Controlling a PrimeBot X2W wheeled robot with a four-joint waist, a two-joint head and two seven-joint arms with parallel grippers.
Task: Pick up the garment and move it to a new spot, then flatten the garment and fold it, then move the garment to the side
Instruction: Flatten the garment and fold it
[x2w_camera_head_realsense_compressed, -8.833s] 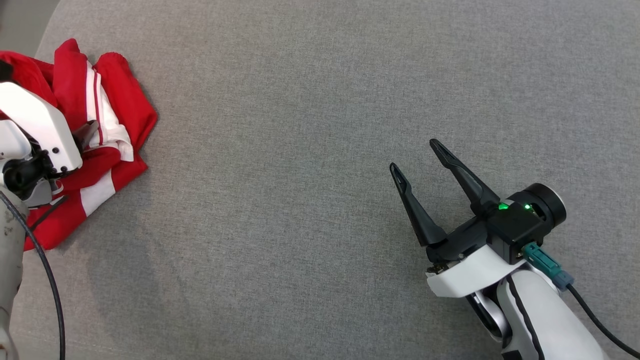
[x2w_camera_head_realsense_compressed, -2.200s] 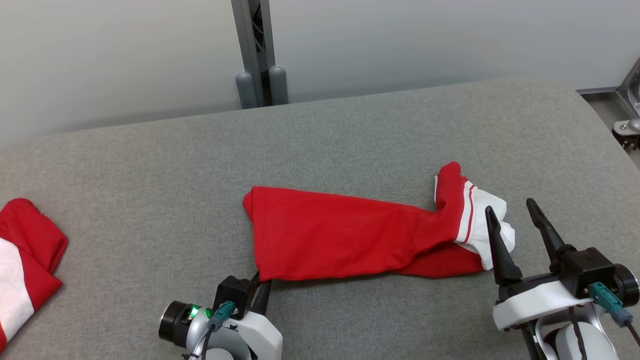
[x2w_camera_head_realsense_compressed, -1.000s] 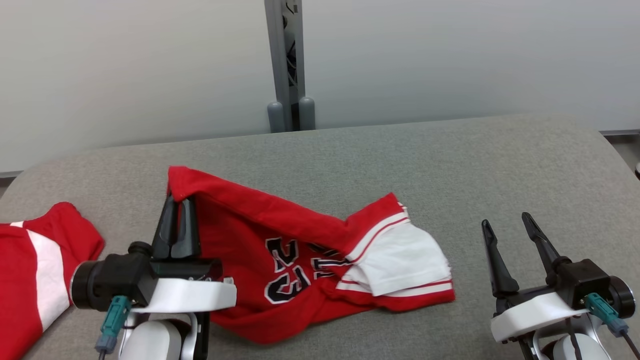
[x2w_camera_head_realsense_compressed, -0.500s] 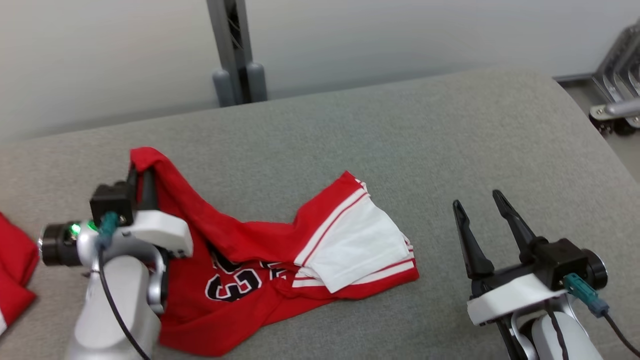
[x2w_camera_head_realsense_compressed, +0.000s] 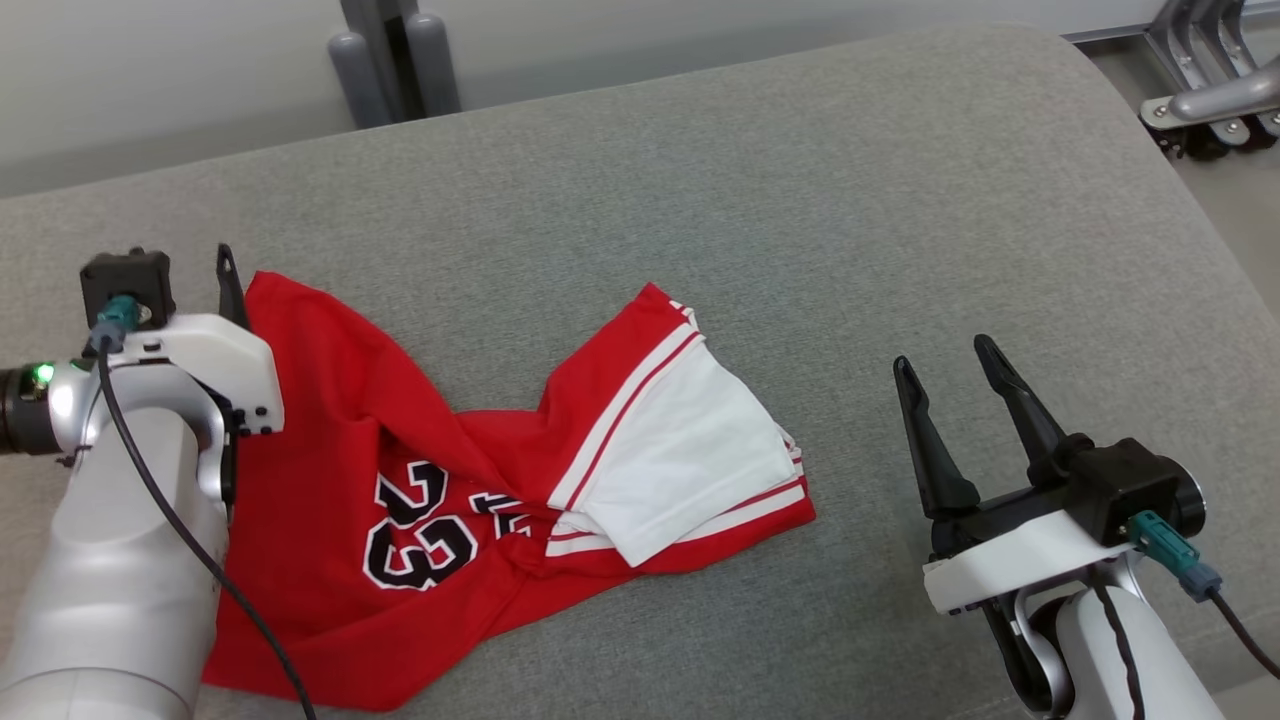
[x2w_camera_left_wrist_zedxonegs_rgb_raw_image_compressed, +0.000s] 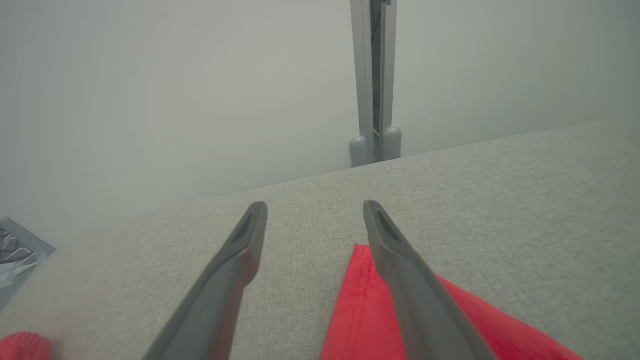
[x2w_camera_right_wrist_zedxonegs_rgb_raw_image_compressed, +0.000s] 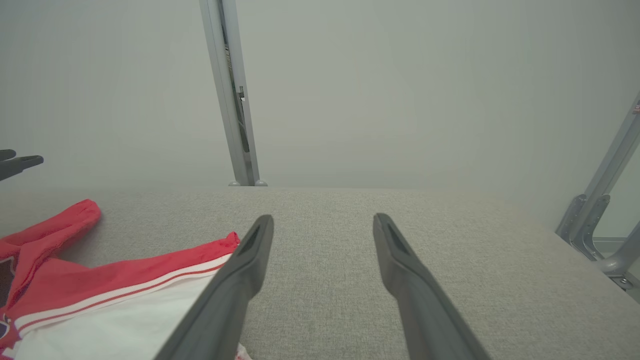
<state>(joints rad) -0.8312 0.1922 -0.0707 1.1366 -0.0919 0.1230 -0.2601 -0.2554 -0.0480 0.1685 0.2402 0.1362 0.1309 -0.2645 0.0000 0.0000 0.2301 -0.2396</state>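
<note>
L gripper (x2w_camera_left_wrist_zedxonegs_rgb_raw_image_compressed: 315, 207): fingers spread wide w/ nothing between them. In the left wrist view one finger (x2w_camera_left_wrist_zedxonegs_rgb_raw_image_compressed: 400, 270) crosses over the garment's red corner, the other sits over bare grey fabric; can't tell whether either touches. From the head cam one dark finger pokes up just beside the far left corner of the garment (x2w_camera_head_realsense_compressed: 330, 420), w/ the white wrist shell and pale forearm (x2w_camera_head_realsense_compressed: 110, 560) covering part of the cloth's left edge. R gripper (x2w_camera_head_realsense_compressed: 944, 352): also splayed, nothing held, fingers pointing away from the robot, a little to the right of the garment's near right end and apart from it. Garment is a red jersey, lying rumpled and partly doubled over on the grey padded table (x2w_camera_head_realsense_compressed: 850, 200), left of centre. A black-and-white "23" faces up near the front (more lettering next to it is buried in a fold, unreadable). A white panel (x2w_camera_head_realsense_compressed: 680, 460) w/ red stripes is flopped over the right half, and a diagonal crease runs from the far left corner toward the middle. A small bit of other red cloth (x2w_camera_left_wrist_zedxonegs_rgb_raw_image_compressed: 22, 346) shows at the bottom left of the left wrist view. Beyond the table's far edge: grey upright post (x2w_camera_head_realsense_compressed: 395, 55) against a pale wall. Metal frame legs (x2w_camera_head_realsense_compressed: 1205, 95) stand on the floor off the far right corner.
</note>
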